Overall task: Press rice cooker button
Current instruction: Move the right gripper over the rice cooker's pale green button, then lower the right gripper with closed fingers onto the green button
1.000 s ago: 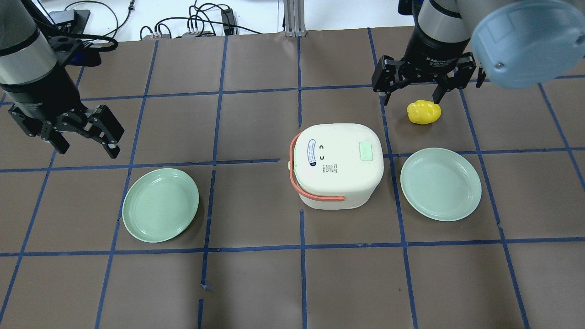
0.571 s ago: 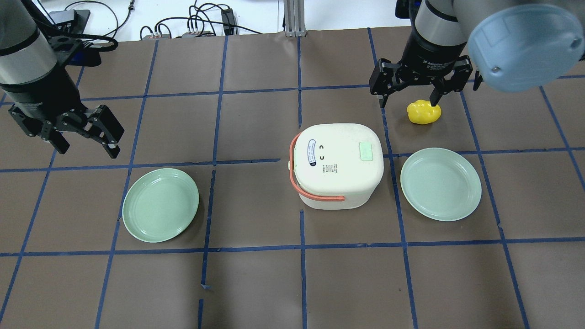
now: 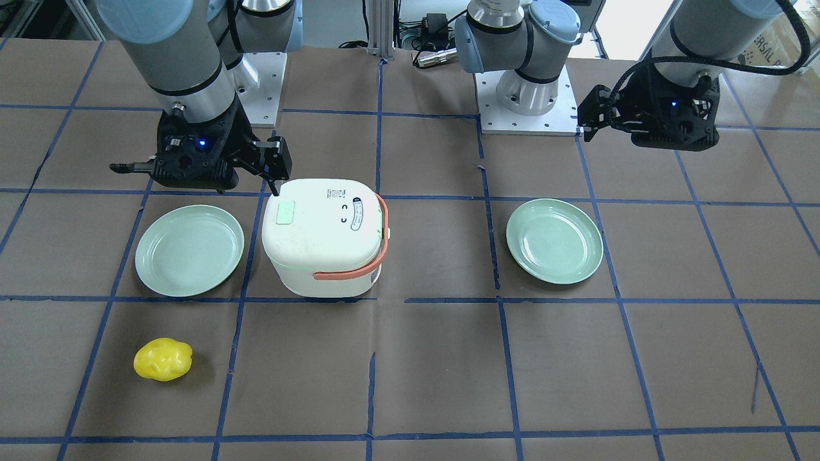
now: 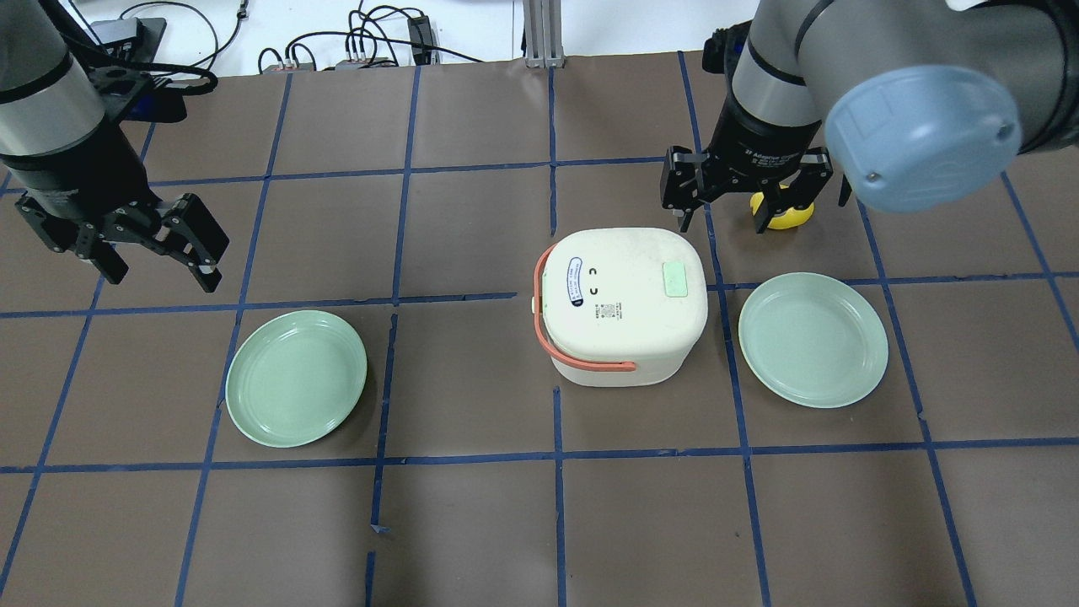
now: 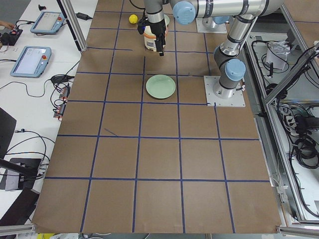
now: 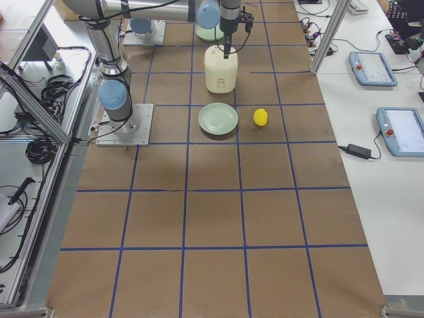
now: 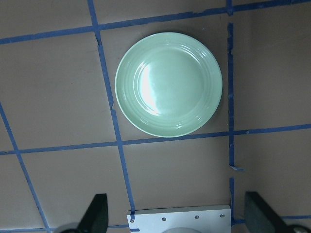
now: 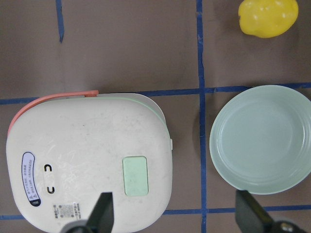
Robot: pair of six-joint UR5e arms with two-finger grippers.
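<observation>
The white rice cooker with a salmon handle stands mid-table. Its pale green button is on the right side of the lid. My right gripper is open and empty, hovering by the cooker's far right corner, apart from the lid. In the right wrist view the button lies above and slightly left of the open gripper's centre. In the front view this gripper is beside the cooker. My left gripper is open and empty, far to the left.
A green plate lies right of the cooker and another plate lies left of it. A yellow lumpy object sits behind the cooker, partly hidden by my right gripper. Brown table paper has blue tape lines.
My right gripper has moved left and nearer the cooker, now covering part of the yellow object. The left arm has not moved.
</observation>
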